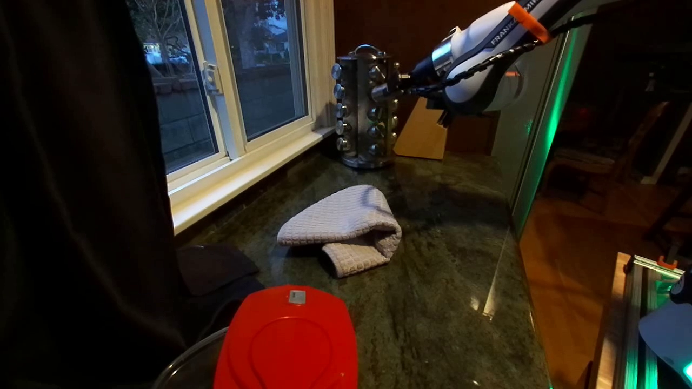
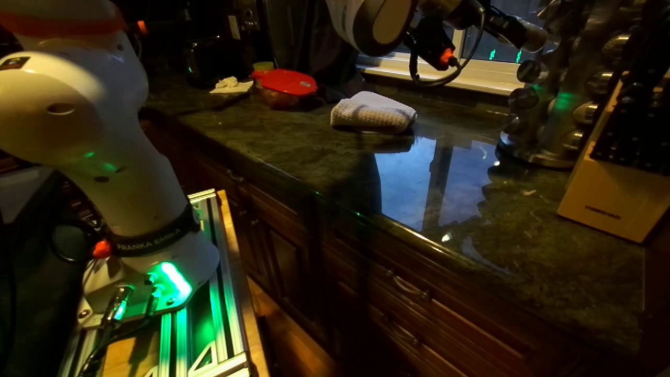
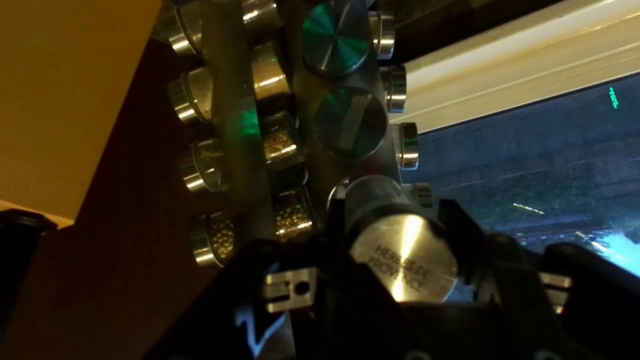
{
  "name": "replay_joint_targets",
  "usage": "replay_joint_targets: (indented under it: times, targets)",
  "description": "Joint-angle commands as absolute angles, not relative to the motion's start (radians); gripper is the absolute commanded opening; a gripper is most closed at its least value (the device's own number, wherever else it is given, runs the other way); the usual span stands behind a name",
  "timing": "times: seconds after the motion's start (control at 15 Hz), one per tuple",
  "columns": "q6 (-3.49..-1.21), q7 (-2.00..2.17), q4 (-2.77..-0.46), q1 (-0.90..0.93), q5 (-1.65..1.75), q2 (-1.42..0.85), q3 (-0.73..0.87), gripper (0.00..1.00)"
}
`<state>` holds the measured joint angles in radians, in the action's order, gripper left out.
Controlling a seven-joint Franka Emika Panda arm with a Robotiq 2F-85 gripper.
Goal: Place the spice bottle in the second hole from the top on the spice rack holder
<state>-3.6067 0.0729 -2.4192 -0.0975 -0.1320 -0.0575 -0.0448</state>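
Spice bottle [image 3: 400, 240], in gripper [image 3: 395, 217]: metal cap [image 3: 405, 265] is shining, smooth. Spice rack holder [image 1: 358, 116], ahead of gripper: metal is gleaming, polished. Towel [image 1: 351, 216], lower than gripper: cloth is showing rough waffle texture. Desk [image 1: 448, 259], below gripper: stone-like surface is mirroring light, glossy.

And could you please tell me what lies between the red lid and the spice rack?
A folded pale towel lies on the counter between the red lid and the spice rack; this shows in both exterior views.
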Motion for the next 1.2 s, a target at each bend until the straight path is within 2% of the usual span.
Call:
replay_joint_targets:
  times: [0.0, 1.13]
  targets:
    - [-3.654, 0.025, -2.407, -0.079, -0.187, -0.082, -0.045, 0.24]
    - [-3.716, -0.047, -2.372, -0.076, -0.210, -0.136, -0.039, 0.24]
